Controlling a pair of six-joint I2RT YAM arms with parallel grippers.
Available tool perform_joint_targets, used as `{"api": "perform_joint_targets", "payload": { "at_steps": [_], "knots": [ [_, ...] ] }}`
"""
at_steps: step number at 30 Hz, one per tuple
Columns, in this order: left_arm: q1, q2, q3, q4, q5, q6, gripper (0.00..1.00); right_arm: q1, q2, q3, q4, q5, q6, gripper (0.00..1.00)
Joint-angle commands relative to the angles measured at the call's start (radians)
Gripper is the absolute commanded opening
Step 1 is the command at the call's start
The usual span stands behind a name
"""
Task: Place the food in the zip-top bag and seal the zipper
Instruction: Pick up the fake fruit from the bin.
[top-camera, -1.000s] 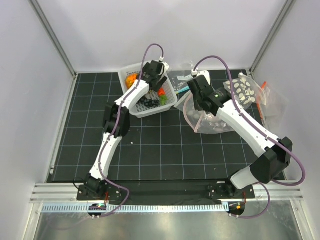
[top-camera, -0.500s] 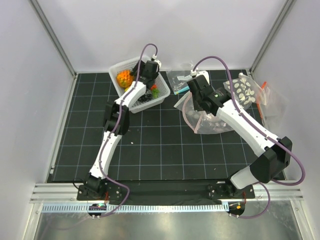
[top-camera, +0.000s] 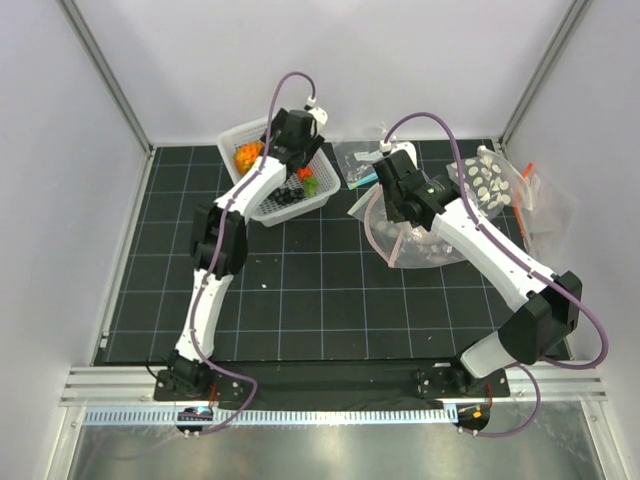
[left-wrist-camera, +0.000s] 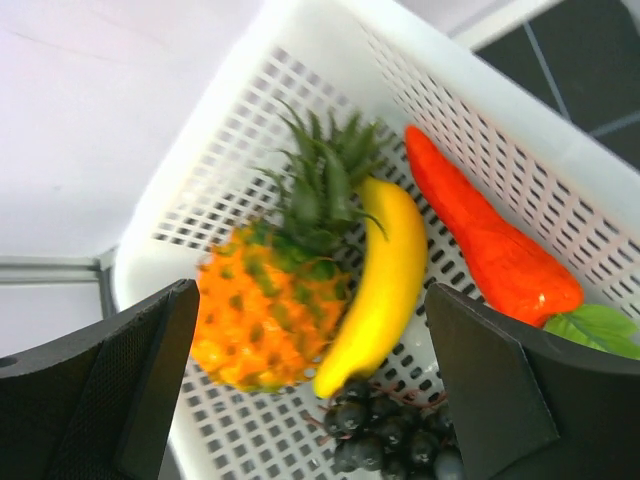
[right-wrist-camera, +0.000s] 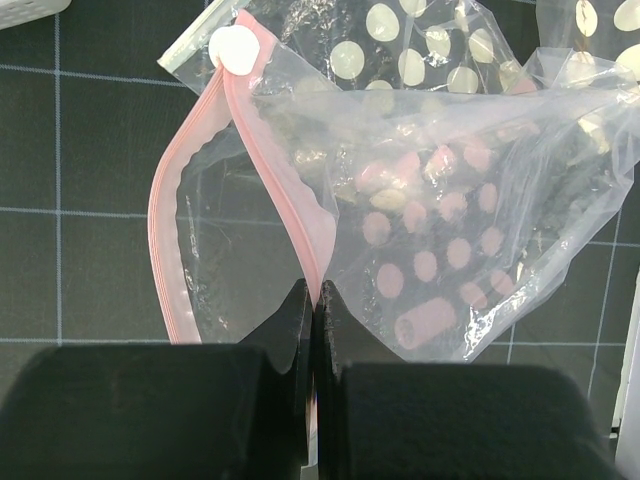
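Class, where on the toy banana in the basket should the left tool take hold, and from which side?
Probably its middle, from above, one finger on each long side. The banana lies flat; the gap toward the pepper is free, the pineapple crowds the other side, and grapes block its lower end.

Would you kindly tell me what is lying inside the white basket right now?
A pineapple, banana, red pepper and dark grapes lie there; the left gripper covers parts of the basket.

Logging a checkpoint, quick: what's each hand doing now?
Left hand: open, empty, above the basket.
Right hand: shut on the zipper of the zip-top bag.
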Motion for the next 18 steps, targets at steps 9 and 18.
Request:
{"api": "perform_joint_targets", "payload": {
  "at_steps": [9, 18],
  "knots": [
    [0.097, 0.121, 0.249, -0.167, 0.012, -0.067, 1.00, -0.003, -0.010, 0.053, -0.008, -0.011, -0.021, 0.01],
    [0.147, 0.259, 0.358, -0.306, 0.126, -0.171, 1.00, -0.003, -0.007, 0.047, 0.003, -0.023, -0.023, 0.01]
  ]
}}
